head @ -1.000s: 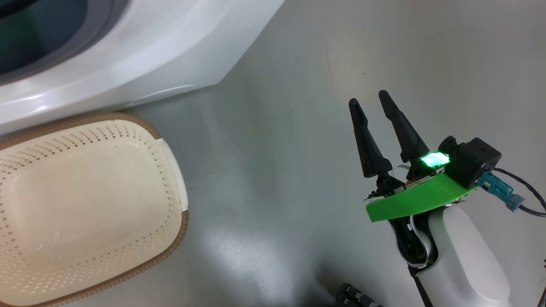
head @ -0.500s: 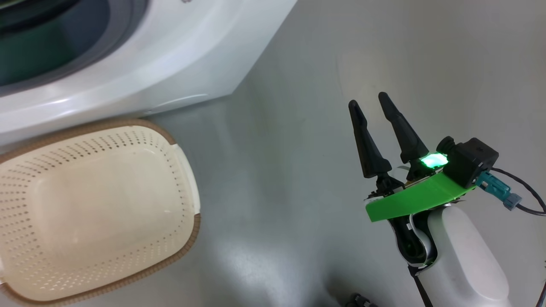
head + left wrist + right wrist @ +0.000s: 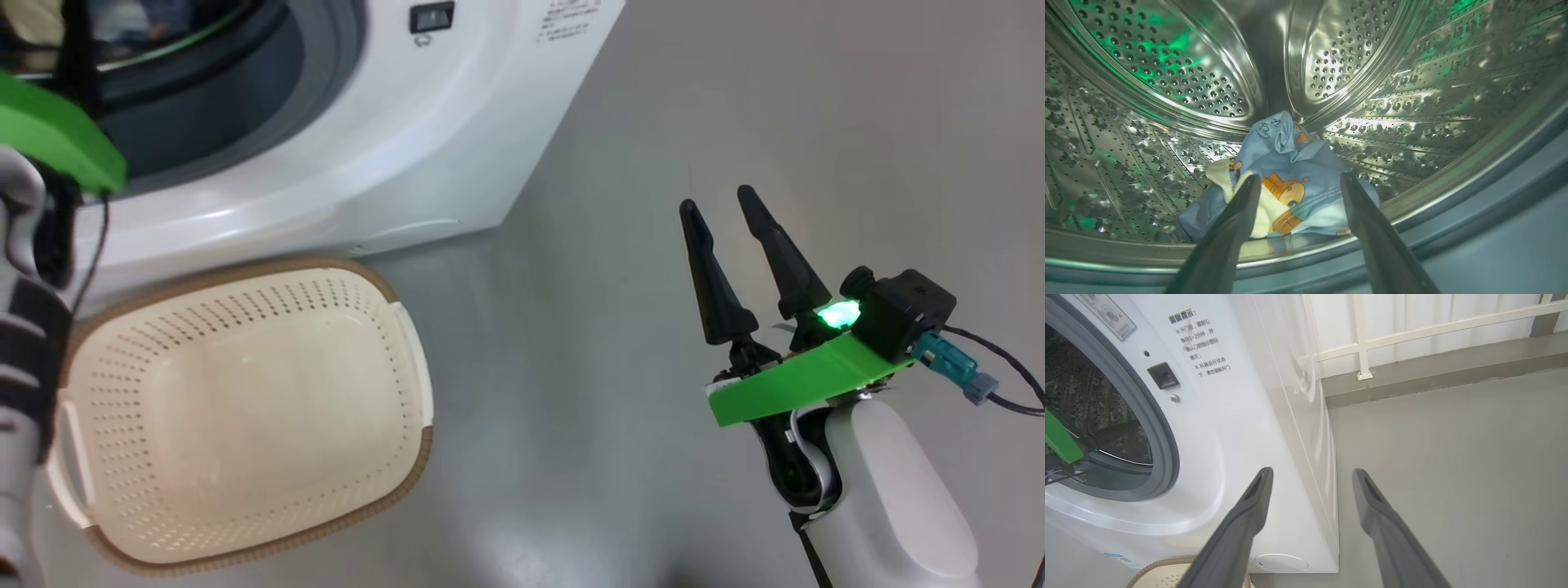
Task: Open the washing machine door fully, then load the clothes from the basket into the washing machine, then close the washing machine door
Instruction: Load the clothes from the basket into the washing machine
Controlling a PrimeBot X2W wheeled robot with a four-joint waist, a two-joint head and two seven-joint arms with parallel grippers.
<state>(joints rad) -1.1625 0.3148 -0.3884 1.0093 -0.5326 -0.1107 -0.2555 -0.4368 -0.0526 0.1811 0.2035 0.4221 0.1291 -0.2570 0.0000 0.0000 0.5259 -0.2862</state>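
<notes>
Head view: basket [image 3: 245, 318] sitting on floor [image 3: 571, 367], just before washing machine [image 3: 392, 147]; right gripper [image 3: 718, 200] hovering above floor, jaws standing released.
Left wrist view: left gripper [image 3: 1300, 178] pointing into drum [image 3: 1167, 61], jaws released, grasping nothing; clothes [image 3: 1286, 147] lying bunched on drum wall just beyond.
Right wrist view: washing machine standing near white railing [image 3: 1412, 326].

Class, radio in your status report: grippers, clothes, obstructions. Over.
Left gripper open inside drum; right gripper open above floor. Clothes lying in drum, basket empty. Left arm reaches through washing machine opening.
</notes>
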